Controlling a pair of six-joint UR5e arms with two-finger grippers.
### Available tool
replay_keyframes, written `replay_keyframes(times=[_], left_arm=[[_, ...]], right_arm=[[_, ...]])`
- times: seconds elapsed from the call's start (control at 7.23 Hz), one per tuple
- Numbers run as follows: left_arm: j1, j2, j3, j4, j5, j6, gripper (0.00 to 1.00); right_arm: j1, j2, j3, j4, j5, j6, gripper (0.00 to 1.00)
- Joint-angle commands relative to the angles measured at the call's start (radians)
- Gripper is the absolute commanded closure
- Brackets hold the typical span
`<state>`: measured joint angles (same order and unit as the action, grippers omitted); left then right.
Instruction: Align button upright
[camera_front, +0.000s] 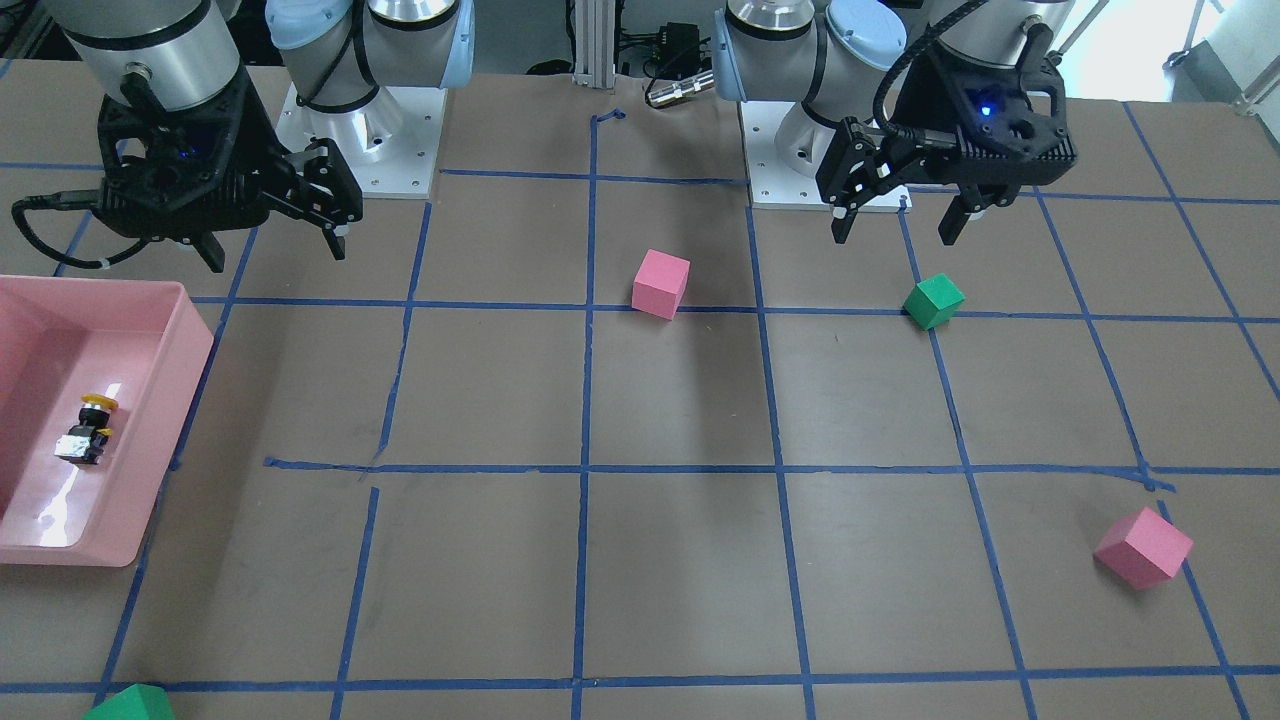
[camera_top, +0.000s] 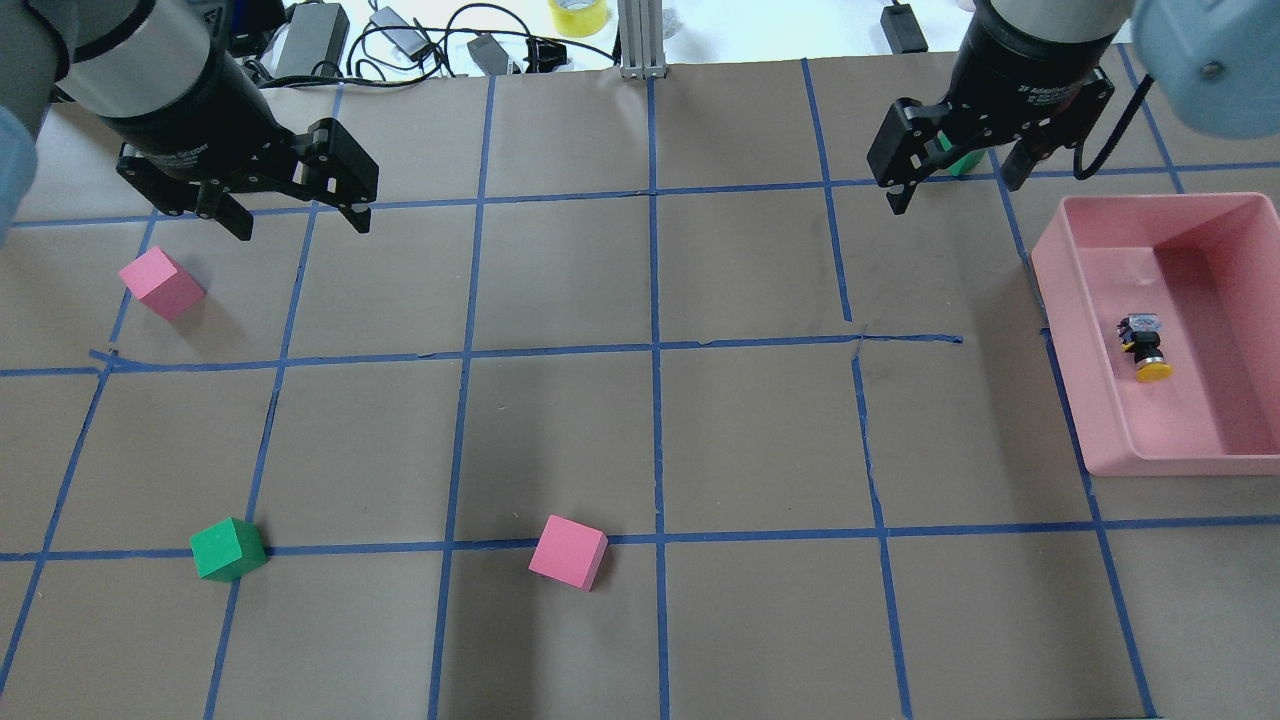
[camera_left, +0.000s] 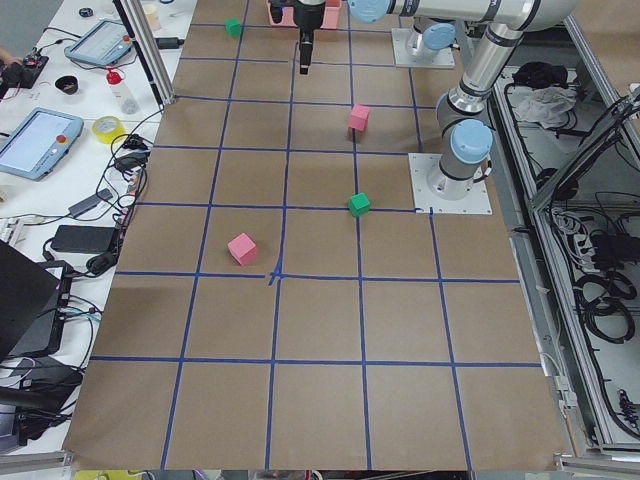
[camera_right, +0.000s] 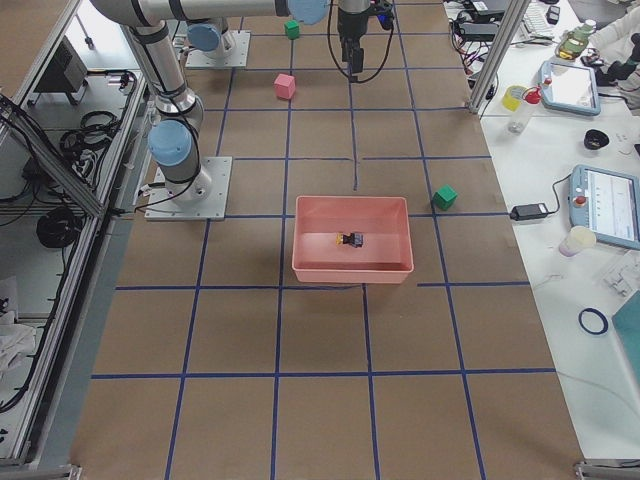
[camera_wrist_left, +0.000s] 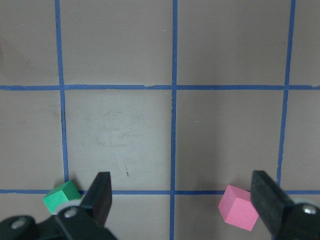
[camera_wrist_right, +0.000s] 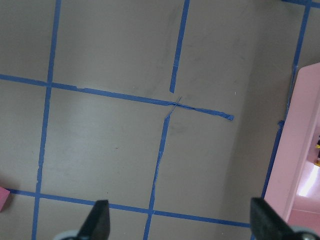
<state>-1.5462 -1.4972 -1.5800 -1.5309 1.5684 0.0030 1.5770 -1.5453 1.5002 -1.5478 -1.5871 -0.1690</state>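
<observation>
The button (camera_front: 88, 428) lies on its side inside the pink tray (camera_front: 190, 350), its yellow cap pointing toward the robot. It also shows in the overhead view (camera_top: 1145, 345) and the exterior right view (camera_right: 350, 239). My right gripper (camera_front: 275, 258) hangs open and empty above the table, beside the tray's far corner and apart from it (camera_top: 950, 195). My left gripper (camera_front: 893, 238) is open and empty above the table's other end (camera_top: 300, 220). Its wrist view shows open fingers (camera_wrist_left: 100, 195) over the table.
A pink cube (camera_top: 160, 283) sits near my left gripper. A green cube (camera_top: 228, 548) and another pink cube (camera_top: 568, 551) lie closer to the robot. A second green cube (camera_top: 965, 160) sits behind my right gripper. The tray's rim (camera_wrist_right: 295, 150) shows in the right wrist view.
</observation>
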Motion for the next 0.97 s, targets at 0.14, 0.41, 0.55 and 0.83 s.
replay_keyframes(times=[0.14,0.41,0.55,0.83], left_arm=[[0.0,0.0,0.0,0.0,-0.001,0.0,0.0],[0.0,0.0,0.0,0.0,-0.001,0.0,0.0],[-0.002,0.0,0.0,0.0,-0.001,0.0,0.0],[-0.002,0.0,0.0,0.0,-0.001,-0.001,0.0]], right_arm=[[0.001,-0.001,0.002,0.0,-0.002,0.003,0.0],[0.001,-0.013,0.002,0.0,0.001,-0.001,0.0],[0.001,-0.013,0.002,0.0,0.002,0.0,0.0],[0.001,-0.013,0.002,0.0,-0.002,0.0,0.0]])
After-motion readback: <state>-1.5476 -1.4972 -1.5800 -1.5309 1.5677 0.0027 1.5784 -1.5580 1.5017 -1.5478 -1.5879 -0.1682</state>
